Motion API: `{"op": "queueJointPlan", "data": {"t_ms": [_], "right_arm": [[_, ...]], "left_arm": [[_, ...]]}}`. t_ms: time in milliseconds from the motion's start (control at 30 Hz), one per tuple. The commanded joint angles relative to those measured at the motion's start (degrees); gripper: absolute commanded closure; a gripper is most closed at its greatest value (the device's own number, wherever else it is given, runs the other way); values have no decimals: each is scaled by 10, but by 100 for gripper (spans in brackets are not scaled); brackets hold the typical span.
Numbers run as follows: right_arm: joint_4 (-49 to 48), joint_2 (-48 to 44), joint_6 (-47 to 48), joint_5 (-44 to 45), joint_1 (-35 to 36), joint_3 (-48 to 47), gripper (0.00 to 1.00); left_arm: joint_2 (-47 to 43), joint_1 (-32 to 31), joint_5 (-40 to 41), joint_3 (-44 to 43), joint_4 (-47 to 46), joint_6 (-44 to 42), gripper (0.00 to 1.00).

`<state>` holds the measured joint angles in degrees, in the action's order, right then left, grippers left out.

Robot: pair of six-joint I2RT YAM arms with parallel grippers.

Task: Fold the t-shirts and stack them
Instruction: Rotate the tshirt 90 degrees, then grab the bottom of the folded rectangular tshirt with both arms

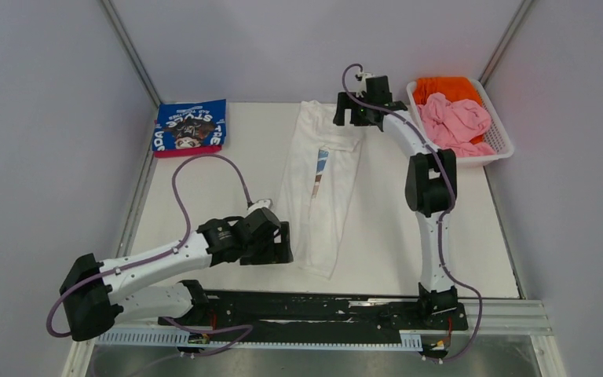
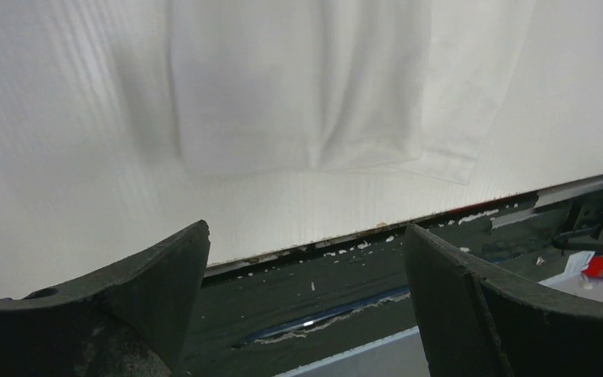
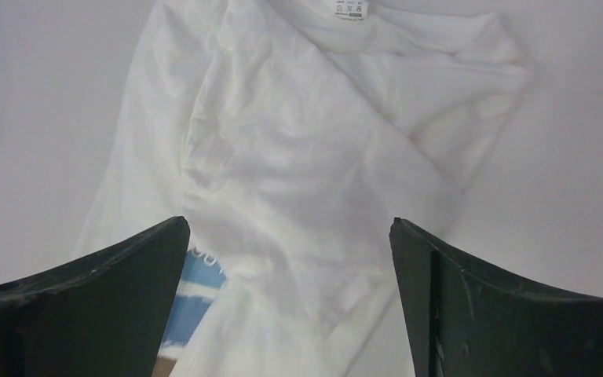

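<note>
Plainly, four t-shirts can be counted from the top view, shared between one counter (image 1: pixel 377 236) and one basket (image 1: pixel 504 151). The white t-shirt (image 1: pixel 320 188) lies in the middle of the counter, folded lengthwise into one long strip running from 12 o'clock to 6 o'clock, with a small patch of blue and brown print showing near its middle. The blue t-shirt (image 1: pixel 191 126) with white lettering sits folded into a square at about 10 o'clock; a thin pink-red edge shows beneath its near side, and it cannot be told what that is. The white basket stands at about 2 o'clock and holds two crumpled tees: the orange t-shirt (image 1: pixel 444 86) toward the back and the pink t-shirt (image 1: pixel 459 122) in front of it. Two arms are in view, each with one gripper. The left gripper (image 1: pixel 286 242) sits low at the strip's 6 o'clock end, just beside its 9 o'clock edge; its own camera shows the two fingers spread wide with nothing between them and the white hem (image 2: pixel 306 94) lying flat a little ahead, apart from the fingers. The right gripper (image 1: pixel 345 114) is over the strip's 12 o'clock end; its camera shows both fingers parted and empty above the white cloth (image 3: pixel 306 157), with the collar label (image 3: pixel 350 9) at 12 o'clock and a blue print patch (image 3: pixel 200 283) beside the left-hand finger.
</note>
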<state>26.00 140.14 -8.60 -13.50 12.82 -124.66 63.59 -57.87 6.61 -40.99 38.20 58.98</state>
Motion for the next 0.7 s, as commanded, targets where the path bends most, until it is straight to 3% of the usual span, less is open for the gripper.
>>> {"op": "queueJointPlan", "data": {"t_ms": [0, 133, 233, 400, 667], "right_arm": [[-34, -205, 7, 60, -2, 120, 0], [-35, -344, -60, 87, 8, 310, 0], [-37, -436, -122, 94, 19, 445, 0], [-39, -553, -173, 95, 59, 627, 0], [-59, -656, -182, 117, 173, 784, 0]], "left_arm": [[-43, 53, 46, 15, 45, -17, 0], [-42, 84, 19, 21, 7, -75, 0], [11, 90, -12, -6, 1, -101, 1], [92, 90, -59, -15, -23, -125, 15], [140, 90, -31, -27, -28, -147, 34]]}}
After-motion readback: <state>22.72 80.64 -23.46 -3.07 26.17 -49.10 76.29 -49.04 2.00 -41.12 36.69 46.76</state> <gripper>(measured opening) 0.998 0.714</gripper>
